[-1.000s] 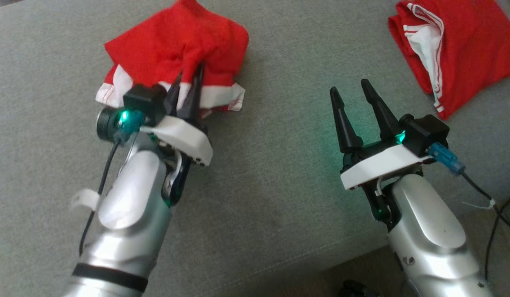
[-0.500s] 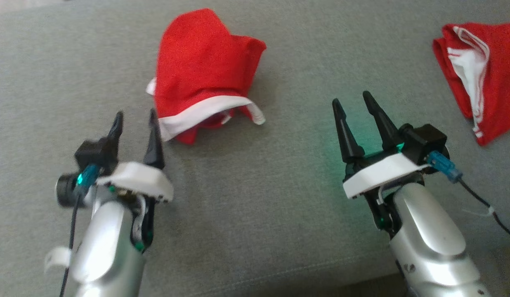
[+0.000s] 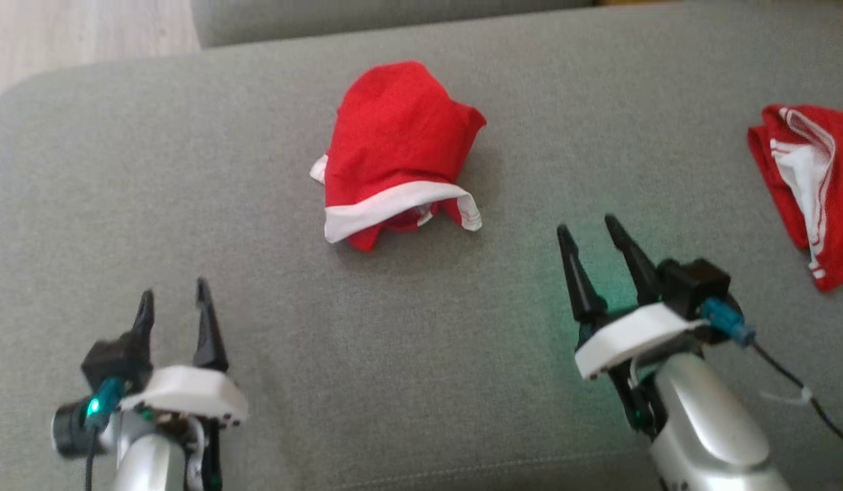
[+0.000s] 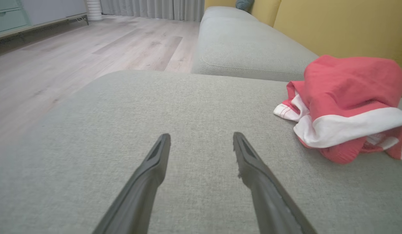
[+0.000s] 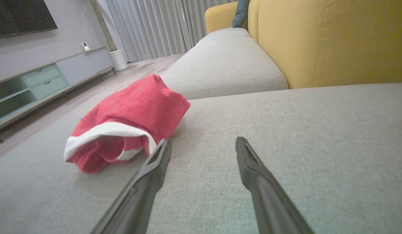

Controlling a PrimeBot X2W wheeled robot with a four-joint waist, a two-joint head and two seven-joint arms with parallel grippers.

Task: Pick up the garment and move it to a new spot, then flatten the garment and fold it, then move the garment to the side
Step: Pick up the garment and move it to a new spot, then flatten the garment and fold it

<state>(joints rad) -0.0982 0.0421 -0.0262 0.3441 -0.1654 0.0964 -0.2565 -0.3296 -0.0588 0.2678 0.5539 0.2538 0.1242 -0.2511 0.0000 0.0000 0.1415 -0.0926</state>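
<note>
Garment point(image 3: 394, 136) ahead, clear of left pincer point(image 3: 174, 288), right pincer point(image 3: 586, 225) (both spread).

Grey sofa seat point(image 3: 421, 382) in front of me, yellow backrest point(image 5: 334, 42) behind it. Pale wood floor point(image 4: 74, 58) off to the side, grey curtains point(image 5: 149, 26) at the far end, low cabinet point(image 5: 41, 84) under a dark TV point(image 5: 22, 16).

right gripper point(image 5: 203, 140): fingers spread wide, nothing between | red garment point(image 5: 136, 104): white-banded, crumpled heap on grey sofa seat point(image 5: 285, 130), near the view's left-hand finger | yellow backrest point(image 5: 334, 42): behind seat | pale cabinet point(image 5: 41, 84): far left
</note>
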